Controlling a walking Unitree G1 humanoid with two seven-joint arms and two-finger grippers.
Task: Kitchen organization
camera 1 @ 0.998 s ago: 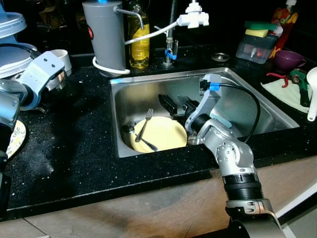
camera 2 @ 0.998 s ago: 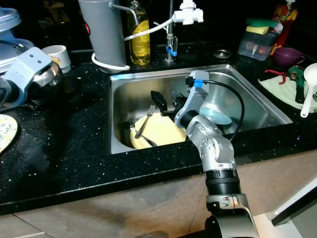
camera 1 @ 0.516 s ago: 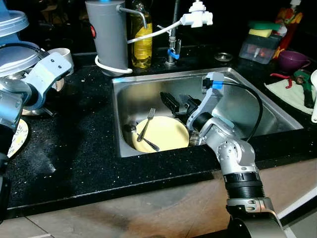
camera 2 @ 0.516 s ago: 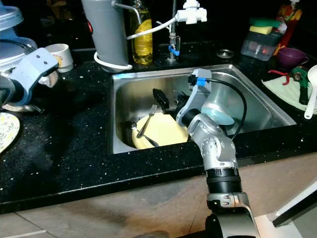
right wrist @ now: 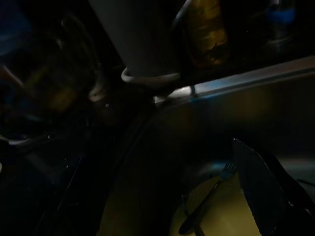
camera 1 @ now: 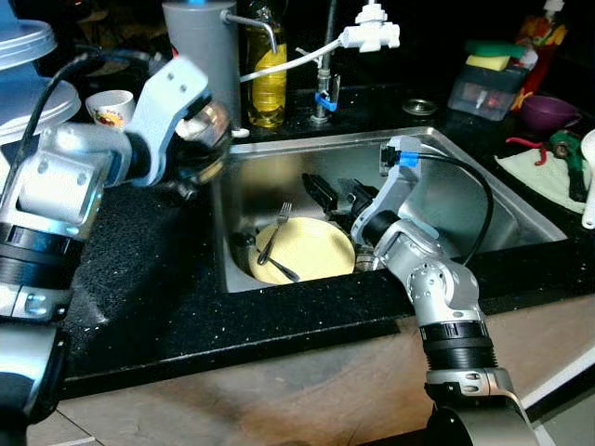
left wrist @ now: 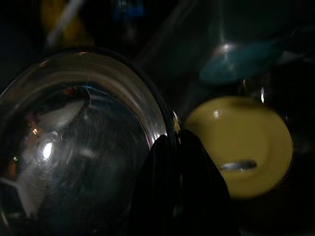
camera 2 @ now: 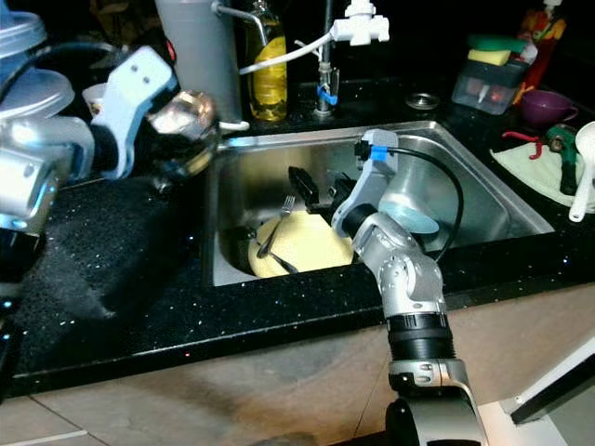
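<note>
**Metal bowl headed for the sink**

While the left hand [left wrist: 174, 162] carries the bowl [camera 1: 195, 139] over the counter [camera 1: 139, 279] at the sink's left rim, the step in hand looks like bringing it into the sink [camera 1: 465, 200] beside the dishes. To do it well, I would keep the bowl level, clear the steel rim before lowering, and set it on bare steel rather than on the plate [camera 1: 302, 251] and the fork [camera 1: 274, 228] lying across it. In the left wrist view the two black fingers are pinched tight on the bowl's metal rim, one on each side of the wall; a thin edge grip like this could slip if the bowl is swung.

Farther right, the right hand [camera 1: 337, 197] is held over the sink, above the plate's far edge. Its fingers look parted and hold nothing.
</note>
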